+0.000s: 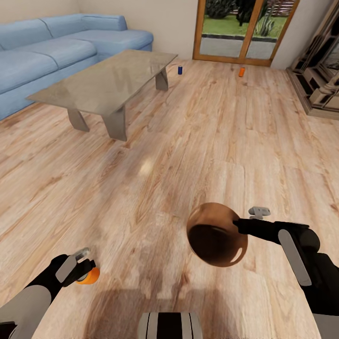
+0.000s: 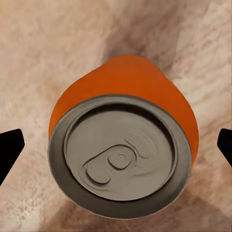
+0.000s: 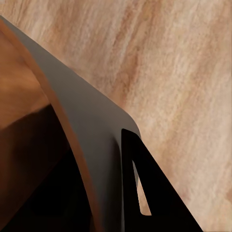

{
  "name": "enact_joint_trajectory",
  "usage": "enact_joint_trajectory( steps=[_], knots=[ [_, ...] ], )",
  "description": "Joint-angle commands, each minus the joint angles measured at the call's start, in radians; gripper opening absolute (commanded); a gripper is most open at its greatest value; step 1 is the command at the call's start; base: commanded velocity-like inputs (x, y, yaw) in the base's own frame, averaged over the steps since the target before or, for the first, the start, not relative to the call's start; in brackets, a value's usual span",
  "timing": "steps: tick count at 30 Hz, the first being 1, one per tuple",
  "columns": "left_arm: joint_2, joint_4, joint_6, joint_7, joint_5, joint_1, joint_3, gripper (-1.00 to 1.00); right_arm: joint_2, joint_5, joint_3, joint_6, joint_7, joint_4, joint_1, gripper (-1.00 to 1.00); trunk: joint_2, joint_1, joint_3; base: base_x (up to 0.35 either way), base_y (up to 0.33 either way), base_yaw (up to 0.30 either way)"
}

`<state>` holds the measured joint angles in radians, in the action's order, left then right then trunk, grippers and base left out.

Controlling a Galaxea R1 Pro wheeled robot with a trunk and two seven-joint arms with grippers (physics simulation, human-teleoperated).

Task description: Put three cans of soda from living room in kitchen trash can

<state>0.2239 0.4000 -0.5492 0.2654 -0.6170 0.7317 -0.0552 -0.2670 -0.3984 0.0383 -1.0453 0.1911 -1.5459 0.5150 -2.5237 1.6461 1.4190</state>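
Here, in the living room, the left gripper (image 1: 84,269) is open around an orange can (image 1: 89,276) on the wooden floor (image 1: 155,179), its jaws not yet closed on the can's sides. In the left wrist view the can (image 2: 123,150) sits between the two dark fingertips (image 2: 9,152), grey pull-tab top facing the camera, with a gap between each fingertip and the can. The right gripper (image 1: 238,225) grips the rim of the bin (image 1: 216,234), which hangs tilted above the floor with its glossy brown inside facing the head camera. In the right wrist view one black finger (image 3: 154,193) lies against the bin's dark grey wall (image 3: 92,125). A blue can (image 1: 180,70) and a second orange can (image 1: 241,72) stand on the floor, well apart, near the glass doors (image 1: 235,28). The blue sofa (image 1: 56,47) wraps the grey low table (image 1: 108,80).
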Motion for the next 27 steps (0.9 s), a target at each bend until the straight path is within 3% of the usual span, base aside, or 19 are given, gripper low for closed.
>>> enact_joint_trajectory(
  steps=[1,15,16,27],
  knots=[
    [0.000,0.000,0.000,-0.001,0.000,0.000,0.001,1.00,0.000,-0.030,0.000,-0.002,0.005,0.000,0.000,-1.00,0.000,0.000,0.000,0.000,0.000,0.000],
    [-0.009,0.002,0.061,0.001,0.002,-0.013,0.004,1.00,0.000,-0.030,0.000,-0.002,0.005,0.000,0.000,-1.00,0.000,0.000,0.000,0.000,0.000,0.000],
    [-0.008,0.002,0.062,0.001,0.002,-0.016,0.005,-1.00,0.000,-0.030,0.000,-0.002,0.005,0.000,0.000,-1.00,0.000,0.000,0.000,0.000,0.000,0.000],
    [-0.009,0.000,0.063,0.001,0.001,-0.018,0.003,-1.00,0.000,-0.030,0.000,-0.002,0.005,0.000,0.000,-1.00,0.000,-0.001,-0.004,0.000,0.000,0.000]
  ],
)
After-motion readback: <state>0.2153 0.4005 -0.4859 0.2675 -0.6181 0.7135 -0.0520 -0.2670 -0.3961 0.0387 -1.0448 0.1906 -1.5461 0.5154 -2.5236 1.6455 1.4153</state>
